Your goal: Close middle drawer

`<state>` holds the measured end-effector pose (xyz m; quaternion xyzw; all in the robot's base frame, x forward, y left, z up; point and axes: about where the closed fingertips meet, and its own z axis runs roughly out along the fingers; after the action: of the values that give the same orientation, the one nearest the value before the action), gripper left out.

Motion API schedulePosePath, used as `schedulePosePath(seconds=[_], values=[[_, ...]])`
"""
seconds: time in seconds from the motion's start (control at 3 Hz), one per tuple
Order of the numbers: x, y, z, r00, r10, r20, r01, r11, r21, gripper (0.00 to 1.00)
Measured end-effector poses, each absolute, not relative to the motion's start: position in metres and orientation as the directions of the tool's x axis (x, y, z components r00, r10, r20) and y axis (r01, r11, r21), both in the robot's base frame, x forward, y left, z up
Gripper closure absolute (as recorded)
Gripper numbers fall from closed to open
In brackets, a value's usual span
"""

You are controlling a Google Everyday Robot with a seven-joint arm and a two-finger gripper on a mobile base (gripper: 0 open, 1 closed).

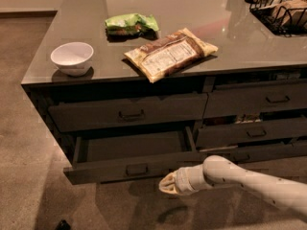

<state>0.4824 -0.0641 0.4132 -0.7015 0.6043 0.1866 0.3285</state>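
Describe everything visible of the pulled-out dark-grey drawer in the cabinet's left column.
The wide, shallow dark-grey middle drawer is pulled well out, beneath the taller-fronted drawer. Its slim flat front carries a small dark bail handle at centre. Paler grey side walls frame a floor with nothing visible on it. It sits level. The robot's pale gripper hovers just below the front's right end; whether they touch is unclear.

Open middle drawer point(132, 168), hand point(169, 185) near front

White bowl point(72, 56), green packet point(130, 24), brown bag point(170, 53)
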Motion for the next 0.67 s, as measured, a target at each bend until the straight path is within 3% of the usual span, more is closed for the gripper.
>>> schedulePosePath(seconds=[0.67], values=[[0.515,-0.049,0.384,0.253,-0.621,-0.742,-0.94,0.022,-0.339,1.0]])
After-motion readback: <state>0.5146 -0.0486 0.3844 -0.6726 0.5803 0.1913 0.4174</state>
